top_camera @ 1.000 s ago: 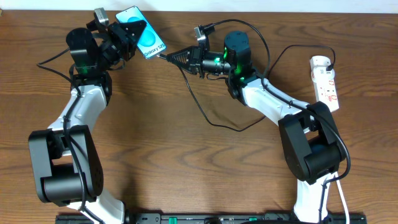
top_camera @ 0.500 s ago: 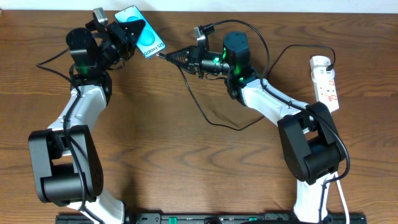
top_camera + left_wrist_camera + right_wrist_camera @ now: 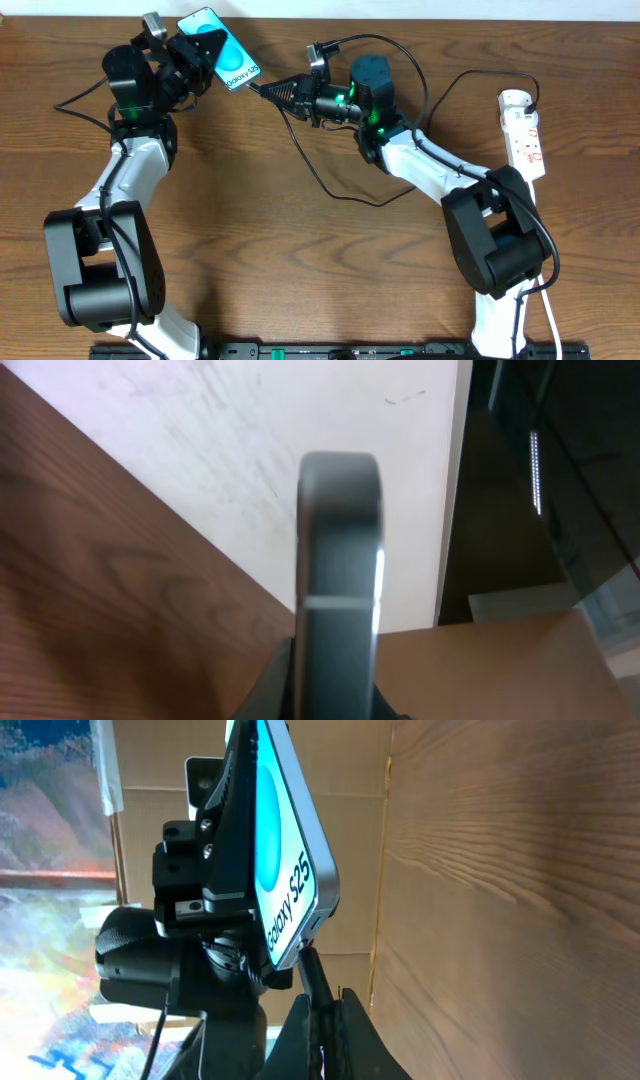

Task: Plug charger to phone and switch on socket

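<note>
My left gripper (image 3: 200, 52) is shut on the phone (image 3: 222, 47), held up off the table at the back left; its cyan screen reads "Galaxy S25". The left wrist view shows the phone's grey edge (image 3: 339, 570) between the fingers. My right gripper (image 3: 272, 90) is shut on the charger's plug tip (image 3: 308, 968), which touches the phone's bottom edge (image 3: 312, 925). The black charger cable (image 3: 320, 175) trails across the table. The white socket (image 3: 523, 132) lies at the far right with a black plug in its top end.
A thick white cord (image 3: 553, 320) runs near the right arm's base. The brown wooden table (image 3: 300, 270) has a white wall (image 3: 250, 450) behind its far edge. Cardboard boxes (image 3: 350, 840) stand behind the table in the right wrist view.
Both grippers have shifted a little to the left. The phone and the plug tip have moved with them, staying together.
</note>
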Action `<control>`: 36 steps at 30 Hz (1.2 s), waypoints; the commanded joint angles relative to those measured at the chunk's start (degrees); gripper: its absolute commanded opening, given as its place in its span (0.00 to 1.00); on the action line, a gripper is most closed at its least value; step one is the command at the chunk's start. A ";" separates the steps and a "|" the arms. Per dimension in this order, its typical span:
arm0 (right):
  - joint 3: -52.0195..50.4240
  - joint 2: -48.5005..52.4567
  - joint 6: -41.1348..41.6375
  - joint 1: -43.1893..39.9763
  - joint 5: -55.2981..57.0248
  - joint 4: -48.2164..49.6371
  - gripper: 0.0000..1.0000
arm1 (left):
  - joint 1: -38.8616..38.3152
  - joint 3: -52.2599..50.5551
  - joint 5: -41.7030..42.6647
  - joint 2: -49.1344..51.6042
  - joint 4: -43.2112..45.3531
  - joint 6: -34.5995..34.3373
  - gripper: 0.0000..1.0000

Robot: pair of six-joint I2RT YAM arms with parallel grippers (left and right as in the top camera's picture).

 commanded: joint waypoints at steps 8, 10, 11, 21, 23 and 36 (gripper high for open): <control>0.59 -0.50 2.49 3.78 8.83 1.27 0.01 | -2.23 0.50 7.08 -0.52 0.35 -1.40 0.07; 0.59 -0.50 2.49 3.89 9.25 1.27 0.01 | -2.23 0.50 7.08 -0.52 0.35 -1.40 0.07; 0.57 -0.50 2.49 3.98 9.51 1.25 0.01 | -2.23 0.50 7.08 -0.52 0.35 -1.40 0.07; 0.57 -0.50 3.58 3.98 11.06 1.22 0.01 | -2.23 0.50 7.06 -0.52 0.35 -1.38 0.07; 0.59 -0.50 3.58 4.04 11.41 1.22 0.01 | -2.23 0.50 7.04 -0.52 0.35 -1.38 0.07; 0.59 -0.50 9.55 4.11 16.02 1.25 0.01 | -2.23 0.50 4.13 -0.52 0.33 -1.40 0.07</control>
